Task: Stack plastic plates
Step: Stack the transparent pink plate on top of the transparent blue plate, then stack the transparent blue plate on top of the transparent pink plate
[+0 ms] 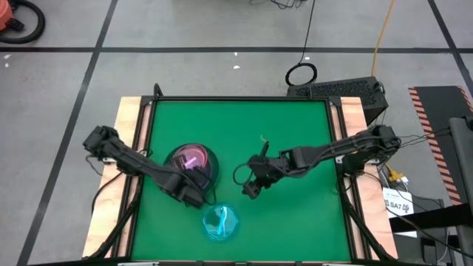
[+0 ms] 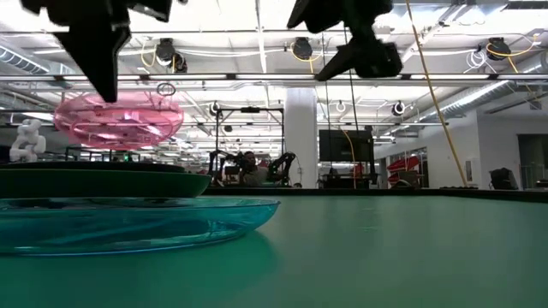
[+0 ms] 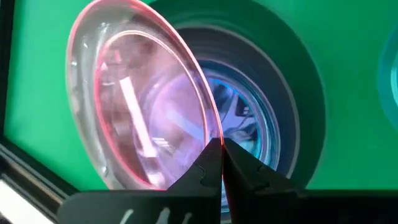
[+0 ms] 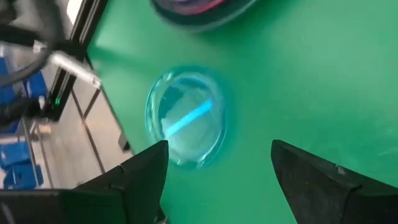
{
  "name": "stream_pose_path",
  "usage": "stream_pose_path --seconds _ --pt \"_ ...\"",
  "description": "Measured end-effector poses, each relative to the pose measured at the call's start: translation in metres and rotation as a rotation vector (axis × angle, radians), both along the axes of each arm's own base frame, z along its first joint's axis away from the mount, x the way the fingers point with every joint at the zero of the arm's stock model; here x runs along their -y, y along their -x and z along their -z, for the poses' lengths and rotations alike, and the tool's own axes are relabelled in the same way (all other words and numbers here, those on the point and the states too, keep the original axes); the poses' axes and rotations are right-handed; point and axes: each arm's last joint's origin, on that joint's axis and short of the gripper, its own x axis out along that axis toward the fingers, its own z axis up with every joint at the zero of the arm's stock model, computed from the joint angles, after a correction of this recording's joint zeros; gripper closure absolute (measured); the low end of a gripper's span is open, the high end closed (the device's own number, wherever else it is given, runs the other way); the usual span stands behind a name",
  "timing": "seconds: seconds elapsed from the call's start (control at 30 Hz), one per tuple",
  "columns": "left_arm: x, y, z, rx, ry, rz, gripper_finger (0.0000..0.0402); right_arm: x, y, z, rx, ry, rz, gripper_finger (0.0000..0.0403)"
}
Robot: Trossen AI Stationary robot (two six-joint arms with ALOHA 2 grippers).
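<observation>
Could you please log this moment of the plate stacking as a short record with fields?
left gripper: shut on the rim of a translucent pink plate, held in the air above the stack
stack: dark grey plate at the bottom, a cyan plate visible inside it
loose plate: translucent cyan plate lying alone on the green table
right gripper: fingers open, empty, raised above the table, facing the loose cyan plate

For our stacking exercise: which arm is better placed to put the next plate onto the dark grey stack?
The left. Its hand already pinches the rim of a translucent pink plate, held above the dark grey plate. The right hand hangs open and empty above the green table.
</observation>
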Motion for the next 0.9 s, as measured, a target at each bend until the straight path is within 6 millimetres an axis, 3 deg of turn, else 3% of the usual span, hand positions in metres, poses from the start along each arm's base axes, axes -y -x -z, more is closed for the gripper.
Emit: stream_pose_path --seconds 0.3,0.63,0.73,0.9 --pt "0.018 -0.013 0.042 -0.124 -0.009 -0.097 0.0377 -0.029 0.008 0.0 -0.016 -0.019 -0.065 0.0124" --pt "0.022 -0.012 0.043 -0.089 0.019 -0.187 0.0205 -0.039 0.006 0.004 -0.004 -0.02 -0.08 0.0132" --pt "0.024 -0.014 0.036 -0.103 0.051 -0.206 0.0174 -0.042 -0.001 0.013 0.001 -0.024 -0.083 0.0143" --pt "0.039 -0.025 -0.002 0.022 0.085 -0.158 0.0166 -0.05 -0.011 0.039 -0.074 -0.042 -0.055 0.0157"
